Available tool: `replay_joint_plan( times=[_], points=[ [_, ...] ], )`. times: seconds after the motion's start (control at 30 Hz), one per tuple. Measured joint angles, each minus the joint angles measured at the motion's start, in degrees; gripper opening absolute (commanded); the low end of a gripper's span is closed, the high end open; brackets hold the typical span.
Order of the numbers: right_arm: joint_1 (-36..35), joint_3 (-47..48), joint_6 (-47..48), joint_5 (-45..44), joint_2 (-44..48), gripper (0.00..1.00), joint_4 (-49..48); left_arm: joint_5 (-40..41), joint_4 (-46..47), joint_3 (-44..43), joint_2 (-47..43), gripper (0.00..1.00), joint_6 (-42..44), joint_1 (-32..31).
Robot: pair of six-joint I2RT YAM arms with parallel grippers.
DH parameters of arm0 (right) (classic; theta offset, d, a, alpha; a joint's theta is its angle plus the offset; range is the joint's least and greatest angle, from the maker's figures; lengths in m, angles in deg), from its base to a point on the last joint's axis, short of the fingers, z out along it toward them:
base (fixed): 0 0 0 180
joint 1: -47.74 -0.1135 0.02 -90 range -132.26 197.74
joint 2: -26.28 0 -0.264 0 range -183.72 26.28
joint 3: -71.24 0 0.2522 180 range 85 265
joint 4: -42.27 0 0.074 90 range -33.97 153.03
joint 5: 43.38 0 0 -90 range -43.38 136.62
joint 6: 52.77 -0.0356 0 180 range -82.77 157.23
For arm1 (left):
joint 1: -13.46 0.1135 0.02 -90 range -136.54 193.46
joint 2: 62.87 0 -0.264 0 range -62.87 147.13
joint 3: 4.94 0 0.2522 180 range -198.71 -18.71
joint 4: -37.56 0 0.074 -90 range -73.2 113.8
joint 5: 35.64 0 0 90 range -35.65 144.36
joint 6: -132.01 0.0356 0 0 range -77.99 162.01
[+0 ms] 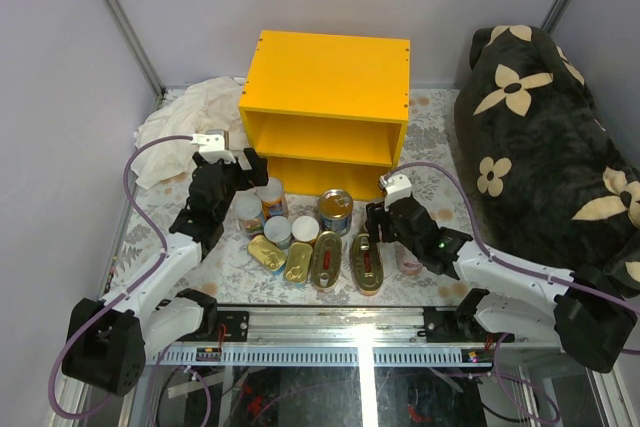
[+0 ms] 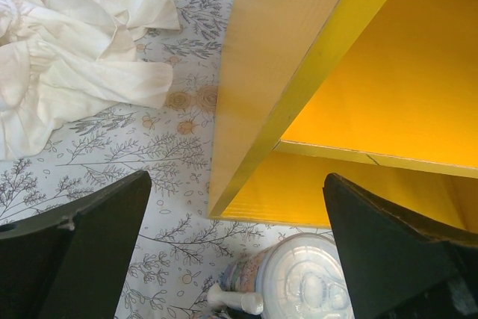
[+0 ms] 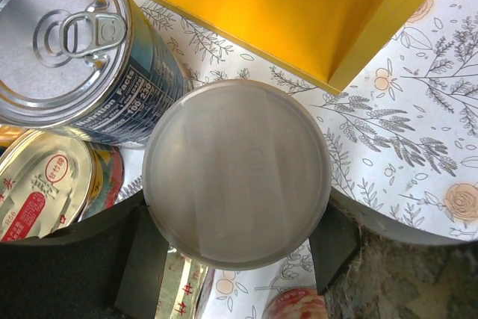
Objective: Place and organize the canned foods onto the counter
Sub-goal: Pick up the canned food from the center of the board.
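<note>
The yellow counter (image 1: 325, 77) stands at the back centre, its top bare. Several tins cluster on the floral floor in front of it: white-lidded cans (image 1: 249, 211), a blue-labelled steel can (image 1: 335, 209) and flat gold fish tins (image 1: 325, 259). My left gripper (image 1: 243, 169) is open above the left cans. In the left wrist view, it (image 2: 237, 184) has a white-lidded can (image 2: 306, 283) below, between its fingers (image 2: 82, 248), untouched. My right gripper (image 3: 237, 211) is shut on a white-lidded can (image 3: 237, 173), next to the steel can (image 3: 67, 42) and the counter's corner (image 3: 351, 42).
A crumpled white cloth (image 1: 185, 119) lies left of the counter. A dark pillow with cream flowers (image 1: 545, 137) fills the right side. A red-topped tin (image 3: 299, 308) lies under my right gripper. The rail with the arm bases (image 1: 330, 332) runs along the near edge.
</note>
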Motion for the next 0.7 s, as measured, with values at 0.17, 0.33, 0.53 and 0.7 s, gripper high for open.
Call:
replay_joint_plan(
  times=[0.17,0.33,0.53,0.7],
  points=[
    [0.0,2.69,1.4,0.7,3.04,0.18,6.38,0.0,-0.02,0.15,-0.04,1.0,0.02,0.0],
    [0.0,10.91,3.67,2.4,4.87,0.15,14.1,0.0,0.0,0.2,-0.04,1.0,0.02,0.0],
    [0.0,24.9,6.14,5.05,5.09,0.14,23.45,0.0,0.0,0.2,-0.04,1.0,0.02,0.0],
    [0.0,44.06,7.23,6.47,0.68,0.12,33.68,0.0,-0.02,0.22,-0.04,1.0,0.04,0.0]
  ],
)
